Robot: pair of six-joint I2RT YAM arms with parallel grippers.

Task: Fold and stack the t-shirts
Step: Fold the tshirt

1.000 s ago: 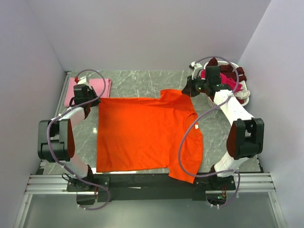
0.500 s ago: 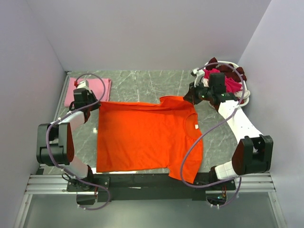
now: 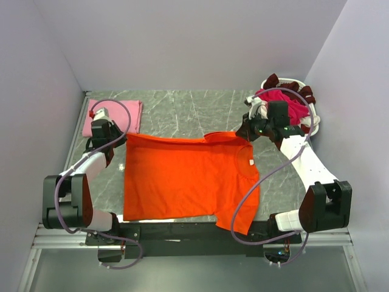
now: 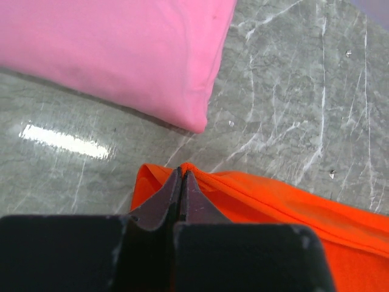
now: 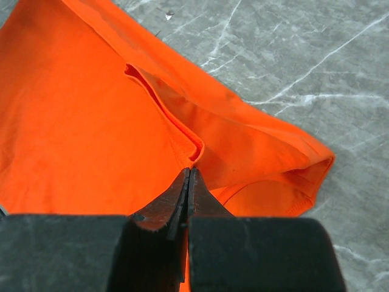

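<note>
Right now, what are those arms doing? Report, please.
Left gripper shut on orange t-shirt corner. Right gripper shut near its sleeve. Pink t-shirt close, not touching.

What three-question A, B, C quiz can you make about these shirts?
1. Where is the pink shirt? A in the basket; B at the table's far-left corner; C on the robot.
2. What colour is the spread-out shirt? A green; B blue; C orange.
3. What are the left end effector and right end effector doing? A pinching the spread-out shirt's far edge; B hanging open; C holding a basket.
Answers: 1 B, it lies folded there in the top view; 2 C, bright orange in every view; 3 A, both wrist views show them shut on orange cloth.
</note>
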